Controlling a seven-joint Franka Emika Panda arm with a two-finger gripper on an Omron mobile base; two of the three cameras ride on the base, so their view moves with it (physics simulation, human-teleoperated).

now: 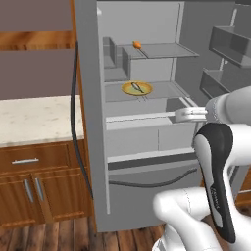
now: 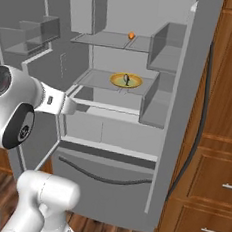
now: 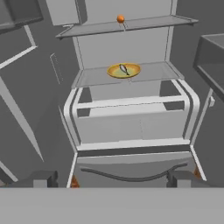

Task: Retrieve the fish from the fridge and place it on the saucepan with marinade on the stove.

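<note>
The fridge (image 1: 98, 122) stands with its doors swung open, exposing the pale grey interior in all three views. The fish (image 1: 137, 87) lies on a round yellow plate (image 1: 128, 89), which rests on the middle shelf (image 1: 164, 90) of the fridge. In the right base view the fish (image 2: 126, 79) appears as a small dark sliver at the centre of the plate (image 2: 116, 80); in the hand view the fish (image 3: 124, 70) lies diagonally across the plate (image 3: 113, 71). A small orange item (image 1: 138, 44) sits on the upper shelf (image 1: 169, 49), above the plate and slightly to one side.

The tool (image 3: 111, 178) is spread wide: its two dark fingertips (image 3: 41, 179) stand far apart at the bottom of the hand view, with nothing between them. It points into the fridge interior, level with the lower drawer section, well apart from the plate and the fish. In the left base view the white wrist (image 1: 188, 114) extends toward the fridge in front of the drawer rails; the fingers themselves are hard to resolve there and may be partly hidden by the arm.

Below the shelves, a pale drawer (image 3: 131, 127) spans the compartment, and a long dark curved handle (image 3: 131, 176) crosses the freezer front. Door bins (image 1: 230, 46) hang on the open right door. To the left of the fridge, a pale stone counter (image 1: 34, 120) tops wooden cabinets (image 1: 37, 186).
</note>
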